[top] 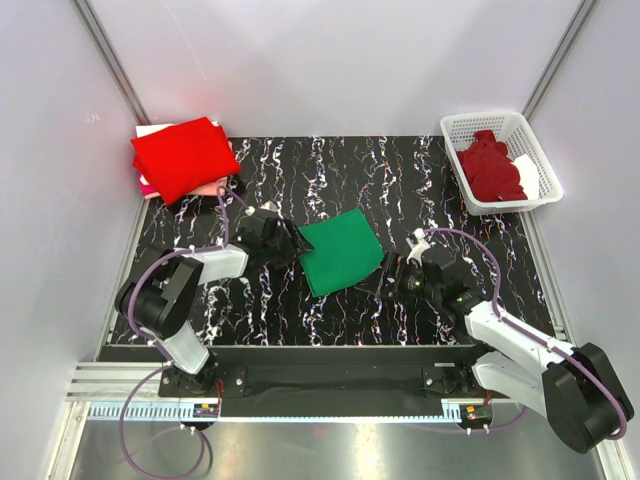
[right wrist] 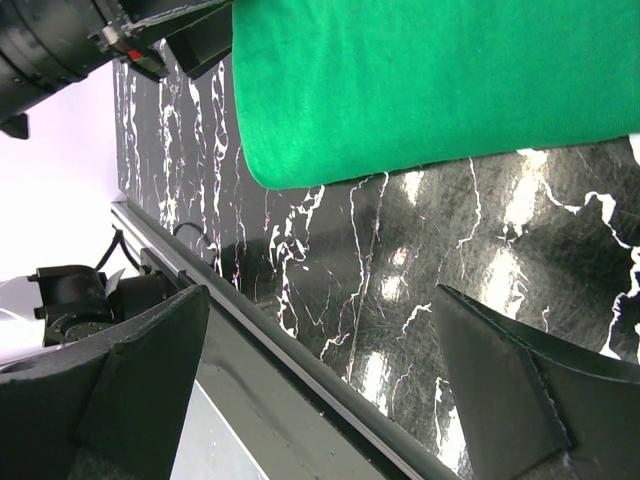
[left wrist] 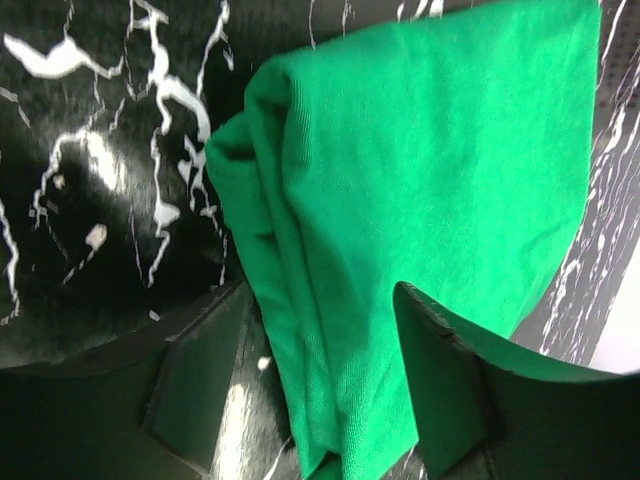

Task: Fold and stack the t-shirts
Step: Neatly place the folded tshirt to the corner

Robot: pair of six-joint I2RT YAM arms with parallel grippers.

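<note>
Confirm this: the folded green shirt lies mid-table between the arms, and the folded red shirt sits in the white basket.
No. The red shirt lies at the far left, not in the basket; the top view shows it. The part about the green shirt is right.

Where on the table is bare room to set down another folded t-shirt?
Widest bare patch: the far middle of the table, between the red t-shirt and the white basket, beyond the green t-shirt. A narrower strip lies near, before the green t-shirt, between the two arms. Crowded: the centre, where left tool and right tool flank the green t-shirt.
</note>
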